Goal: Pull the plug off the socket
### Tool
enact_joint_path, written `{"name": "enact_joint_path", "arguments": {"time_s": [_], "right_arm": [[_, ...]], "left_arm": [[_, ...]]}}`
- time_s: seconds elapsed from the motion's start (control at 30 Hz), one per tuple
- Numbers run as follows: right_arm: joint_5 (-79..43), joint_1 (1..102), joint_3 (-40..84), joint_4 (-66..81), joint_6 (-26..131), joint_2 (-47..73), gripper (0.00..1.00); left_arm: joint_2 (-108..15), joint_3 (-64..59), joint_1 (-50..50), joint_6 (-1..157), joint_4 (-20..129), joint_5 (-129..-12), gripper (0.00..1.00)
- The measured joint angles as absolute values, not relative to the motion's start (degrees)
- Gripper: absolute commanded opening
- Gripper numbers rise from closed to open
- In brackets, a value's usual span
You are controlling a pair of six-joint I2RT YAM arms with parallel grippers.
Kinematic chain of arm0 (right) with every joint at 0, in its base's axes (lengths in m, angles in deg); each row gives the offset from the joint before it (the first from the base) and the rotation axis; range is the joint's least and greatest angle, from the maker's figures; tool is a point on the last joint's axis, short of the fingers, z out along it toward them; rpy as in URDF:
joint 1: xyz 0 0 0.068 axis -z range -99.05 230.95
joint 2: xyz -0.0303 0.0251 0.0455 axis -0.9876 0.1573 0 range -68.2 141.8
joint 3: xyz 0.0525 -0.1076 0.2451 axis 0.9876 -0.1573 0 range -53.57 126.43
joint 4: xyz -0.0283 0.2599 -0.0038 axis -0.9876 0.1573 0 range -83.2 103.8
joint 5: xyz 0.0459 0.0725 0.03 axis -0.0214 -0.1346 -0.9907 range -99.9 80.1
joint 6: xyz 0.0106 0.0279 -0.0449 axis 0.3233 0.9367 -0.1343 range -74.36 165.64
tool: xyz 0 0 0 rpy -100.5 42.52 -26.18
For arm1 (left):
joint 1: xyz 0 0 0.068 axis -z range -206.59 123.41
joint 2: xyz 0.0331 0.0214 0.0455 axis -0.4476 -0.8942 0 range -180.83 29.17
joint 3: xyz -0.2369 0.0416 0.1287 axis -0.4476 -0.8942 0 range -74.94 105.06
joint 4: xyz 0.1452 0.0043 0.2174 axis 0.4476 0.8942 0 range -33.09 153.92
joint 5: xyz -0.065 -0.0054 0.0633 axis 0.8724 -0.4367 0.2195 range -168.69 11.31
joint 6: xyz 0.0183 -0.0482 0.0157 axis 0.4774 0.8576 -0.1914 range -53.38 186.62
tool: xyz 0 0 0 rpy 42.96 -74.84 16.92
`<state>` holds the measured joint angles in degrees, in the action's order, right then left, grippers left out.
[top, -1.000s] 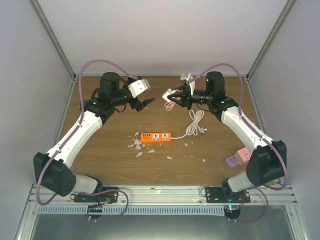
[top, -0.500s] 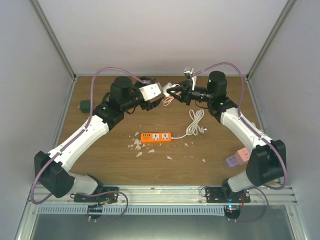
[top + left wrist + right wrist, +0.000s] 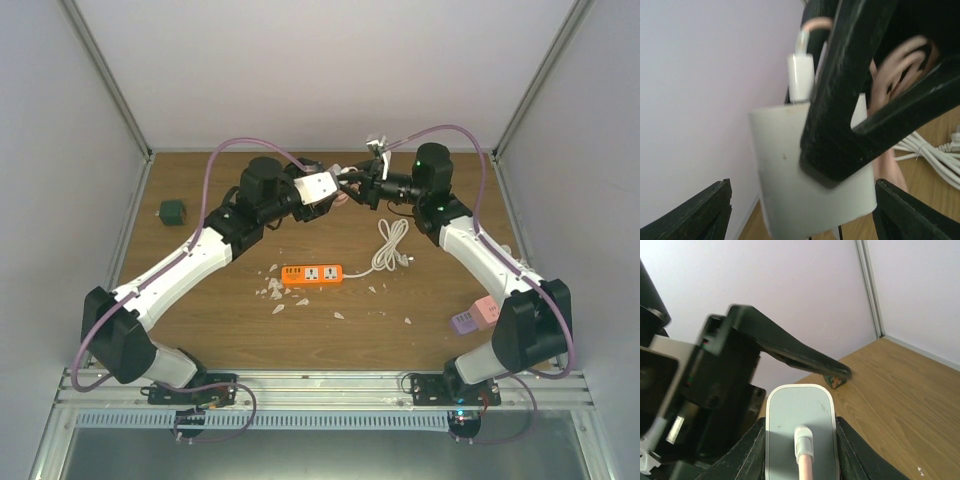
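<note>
At twelve o'clock on the wooden worktop (image 3: 430,290), lifted above the surface, the two arms meet tip to tip. The right claw (image 3: 799,462) pinches a white charger block (image 3: 799,412) by its sides. A small white plug (image 3: 802,440) sits in the port on the block's end face, and a pink cable (image 3: 807,471) runs from it. In the left wrist view the same plug stands at the block's twelve o'clock edge, fully seated, and a black finger of the right claw crosses in front of the block.

The left claw (image 3: 801,207) is spread wide. Its two fingertips (image 3: 710,212) show at the block's seven and five o'clock, with a clear gap on the left side only, so it grips nothing.

Near the worktop's centre lies an orange power strip (image 3: 311,273). Its bundled white cord (image 3: 390,245) is at the strip's two o'clock, and white scraps (image 3: 275,290) are scattered at its eight o'clock. A green object (image 3: 172,211) rests at the worktop's ten o'clock. A pink block (image 3: 487,310) and a purple block (image 3: 464,322) sit together at its four o'clock.
</note>
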<state>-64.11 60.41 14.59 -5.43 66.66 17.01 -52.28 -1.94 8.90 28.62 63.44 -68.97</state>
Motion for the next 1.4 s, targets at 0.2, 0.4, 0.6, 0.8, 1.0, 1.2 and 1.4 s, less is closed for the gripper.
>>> {"name": "enact_joint_path", "arguments": {"time_s": [0.2,0.4,0.6,0.8,1.0,1.2,1.4], "right_arm": [[-64.2,60.39,13.52,-8.1,69.96,17.01,0.04],[-64.01,60.39,12.64,-10.17,72.14,17.01,0.03],[-63.74,60.39,12.62,-10.92,73.58,17.01,0.04],[-62.54,60.39,12.62,-11.51,74.66,17.03,0.12],[-62.43,60.41,12.62,-11.35,75.55,17.23,0.51],[-62.96,61.42,12.62,-10.68,74.87,17.4,0.73],[-63.39,62.84,12.73,-8.49,70.74,17.4,0.99]], "left_arm": [[-53.55,-1.94,8.92,28.4,62.7,-70.46,0.68],[-53.55,-1.88,9.31,28.62,62.24,-70.61,0.64],[-53.57,-1.25,9.81,28.68,62.22,-70.59,0.55],[-54.11,-0.81,10.05,29.54,62.26,-70.59,0.42],[-54.24,-0.79,10.05,30.19,62.3,-70.66,0.36],[-54.24,-0.79,9.62,30.21,62.83,-70.18,0.35],[-54.24,-0.79,7.63,30.41,64.97,-68.45,0.34]]}}
